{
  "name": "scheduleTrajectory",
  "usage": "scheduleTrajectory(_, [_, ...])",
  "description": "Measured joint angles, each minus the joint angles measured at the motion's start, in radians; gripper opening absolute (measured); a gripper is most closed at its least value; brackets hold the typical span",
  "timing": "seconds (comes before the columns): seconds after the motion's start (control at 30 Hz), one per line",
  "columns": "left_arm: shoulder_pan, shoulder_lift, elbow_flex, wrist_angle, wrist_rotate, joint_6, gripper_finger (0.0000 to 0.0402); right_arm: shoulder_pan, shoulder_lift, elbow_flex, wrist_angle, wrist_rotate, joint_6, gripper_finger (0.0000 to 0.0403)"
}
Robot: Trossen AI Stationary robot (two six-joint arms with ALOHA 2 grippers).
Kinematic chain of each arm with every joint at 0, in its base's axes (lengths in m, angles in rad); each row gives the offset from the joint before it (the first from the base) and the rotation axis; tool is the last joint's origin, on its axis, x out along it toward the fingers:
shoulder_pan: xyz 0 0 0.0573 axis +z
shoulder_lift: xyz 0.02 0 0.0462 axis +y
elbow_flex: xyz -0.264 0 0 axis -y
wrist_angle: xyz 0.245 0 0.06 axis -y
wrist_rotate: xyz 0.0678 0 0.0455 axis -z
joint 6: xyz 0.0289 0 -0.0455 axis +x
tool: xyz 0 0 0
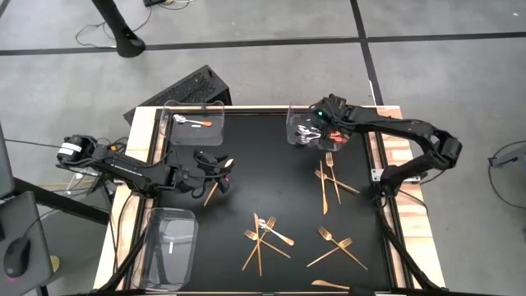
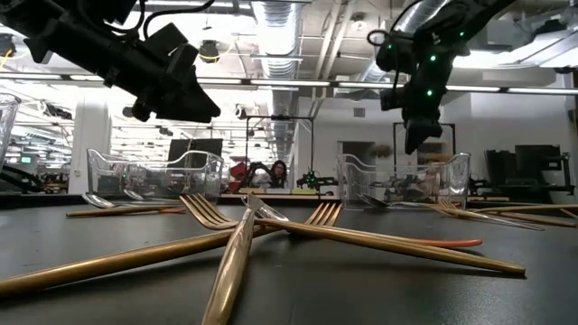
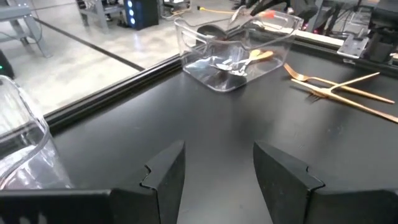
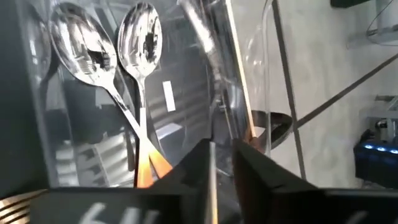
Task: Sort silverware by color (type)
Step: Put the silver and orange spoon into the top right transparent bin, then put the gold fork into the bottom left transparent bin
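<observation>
My right gripper [image 1: 316, 131] hangs over the clear tray [image 1: 294, 138] at the far right of the black mat and also shows in the low view [image 2: 414, 135]. Its fingers [image 4: 221, 180] stand almost together, with a thin grey and orange spoon handle [image 4: 214, 93] running forward from between them. Two silver-headed spoons [image 4: 118, 50] lie on that tray's floor. My left gripper [image 1: 215, 168] is open and empty above bare mat [image 3: 217, 168], beside a gold utensil [image 1: 214, 193]. Gold forks and knives [image 1: 263, 237] lie flat on the mat. My right gripper pinches a spoon's thin handle [image 4: 212, 155] between its two fingers, which point down into the tray. The spoon runs on along the fingers, over the tray. The fingers hide the place of contact, and I cannot tell whether its far end rests on the tray.
A second clear tray [image 1: 177, 111] at the far left holds one orange-handled spoon [image 1: 196, 122]. A third clear tray [image 1: 168, 245] stands at the near left. More gold utensils lie at the right [image 1: 329, 182] and near right [image 1: 339, 247]. A person sits far behind the table [image 2: 275, 171].
</observation>
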Motion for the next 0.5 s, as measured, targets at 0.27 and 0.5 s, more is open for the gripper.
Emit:
scheduleTrajectory(0.27, [0.0, 0.0, 0.0, -0.09, 0.02, -0.048, 0.0171, 0.074, 0.002, 0.0, -0.018, 0.192, 0.191, 0.0216])
scheduleTrajectory(0.5, [0.0, 0.028, 0.0, -0.079, 0.061, -0.079, 0.0171, 0.198, -0.072, 0.0, -0.214, -0.044, 0.611, 0.0217])
